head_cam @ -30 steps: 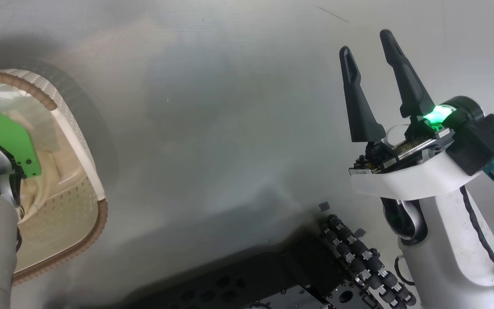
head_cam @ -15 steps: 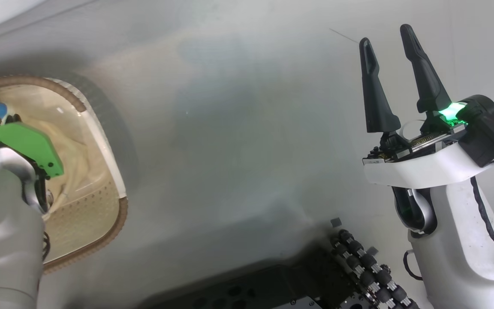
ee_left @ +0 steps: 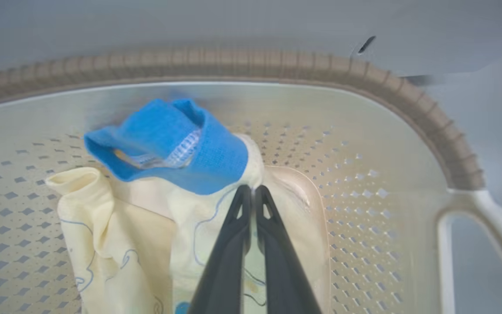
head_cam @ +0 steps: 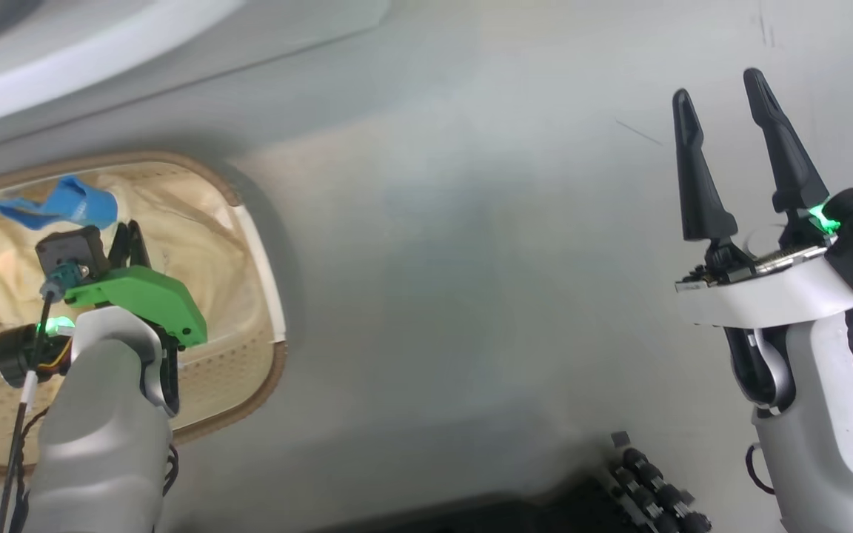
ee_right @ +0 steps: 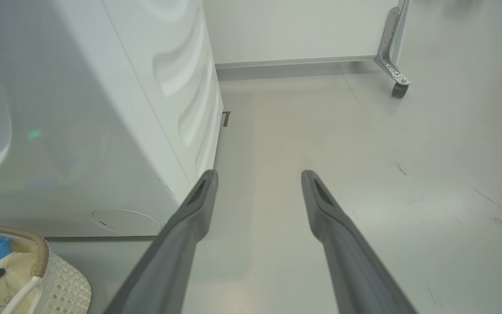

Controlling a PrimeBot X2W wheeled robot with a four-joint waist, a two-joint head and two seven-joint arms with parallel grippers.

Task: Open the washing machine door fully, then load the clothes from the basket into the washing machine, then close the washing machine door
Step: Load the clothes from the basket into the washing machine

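Observation:
The cream basket [head_cam: 263, 370] stands on the floor at the left, in front of the white washing machine [head_cam: 64, 66]. In it lie pale cream clothes [head_cam: 197, 222] and a bright blue piece [head_cam: 64, 203]. My left gripper [ee_left: 252, 190] reaches into the basket. Its fingers are shut on a bunched cream garment [ee_left: 146, 226] just under the blue cloth [ee_left: 168, 144]. My right gripper [head_cam: 717, 85] hangs open over bare floor at the right, holding nothing. The right wrist view shows the machine's side [ee_right: 103, 109] and the basket's corner [ee_right: 44, 253]. The washing machine door is out of view.
Grey floor [head_cam: 471, 259] spreads between the basket and my right arm. My base with its black rollers [head_cam: 649, 488] sits at the bottom edge. A metal leg on a caster [ee_right: 399, 87] stands by the far wall.
The head camera has swung, so the basket now sits further right and lower in view. My left arm shows more fully over the basket, still shut. The right gripper stays open.

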